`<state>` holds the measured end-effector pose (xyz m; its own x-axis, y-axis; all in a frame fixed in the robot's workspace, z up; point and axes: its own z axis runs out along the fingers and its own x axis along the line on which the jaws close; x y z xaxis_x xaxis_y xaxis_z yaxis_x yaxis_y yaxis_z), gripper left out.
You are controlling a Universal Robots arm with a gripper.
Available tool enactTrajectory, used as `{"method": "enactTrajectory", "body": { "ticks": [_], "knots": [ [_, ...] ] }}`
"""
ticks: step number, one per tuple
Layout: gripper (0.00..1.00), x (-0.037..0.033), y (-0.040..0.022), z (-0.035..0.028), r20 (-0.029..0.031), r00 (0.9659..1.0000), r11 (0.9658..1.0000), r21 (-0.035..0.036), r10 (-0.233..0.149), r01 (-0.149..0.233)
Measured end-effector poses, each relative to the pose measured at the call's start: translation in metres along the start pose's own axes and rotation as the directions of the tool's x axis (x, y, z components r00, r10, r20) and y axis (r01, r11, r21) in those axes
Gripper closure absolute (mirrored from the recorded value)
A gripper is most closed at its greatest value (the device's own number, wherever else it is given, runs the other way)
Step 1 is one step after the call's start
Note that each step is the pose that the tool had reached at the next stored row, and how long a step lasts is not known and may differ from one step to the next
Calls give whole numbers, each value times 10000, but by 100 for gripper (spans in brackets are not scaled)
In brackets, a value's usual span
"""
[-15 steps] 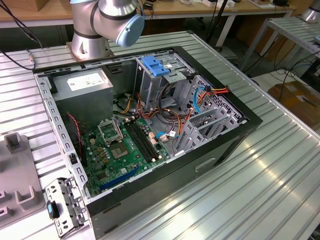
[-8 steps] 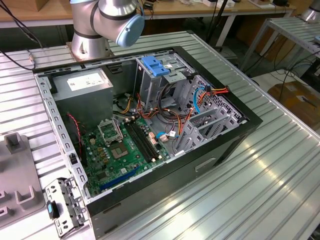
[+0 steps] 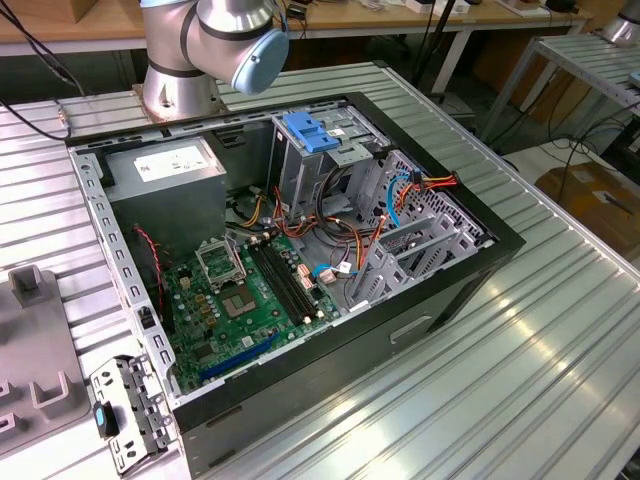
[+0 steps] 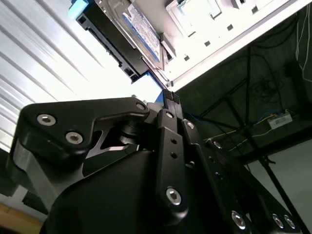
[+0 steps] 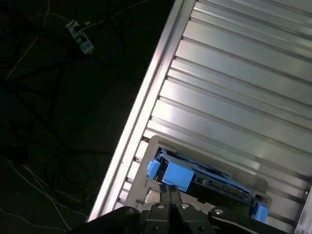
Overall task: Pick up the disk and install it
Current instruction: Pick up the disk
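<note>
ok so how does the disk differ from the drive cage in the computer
The disk is slim and stands on its edge in a grey holder on the ribbed table; the cage is tall and stands upright inside the computer case. The disk has blue side rails; the cage has a blue handle on top. Both are metal with blue plastic parts.

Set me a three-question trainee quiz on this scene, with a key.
1. True or false: the disk already sits inside the computer case.
2. The disk's side rail beside the tool is: A red, B blue, C yellow.
3. What colour is the circuit board in the case?
Key: 1 false, it lies out on the slatted table; 2 B; 3 green.
</note>
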<state>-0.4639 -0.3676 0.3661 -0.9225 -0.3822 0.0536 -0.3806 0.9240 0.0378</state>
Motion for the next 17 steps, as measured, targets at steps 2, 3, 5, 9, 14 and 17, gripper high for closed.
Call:
{"method": "enactTrajectory", "body": {
  "ticks": [2,3,5,9,14,17],
  "knots": [
    [89,0,0,0,-13,9994,9994,18,-344,344],
    [89,0,0,0,-19,9988,9987,26,-499,499],
    [89,0,0,0,-32,9966,9966,43,-819,820],
    [89,0,0,0,-62,9887,9887,76,-1498,1499],
    [89,0,0,1,-114,9669,9669,125,-2547,2549],
    [89,0,0,2,-156,9419,9418,161,-3355,3358]
  ]
}}
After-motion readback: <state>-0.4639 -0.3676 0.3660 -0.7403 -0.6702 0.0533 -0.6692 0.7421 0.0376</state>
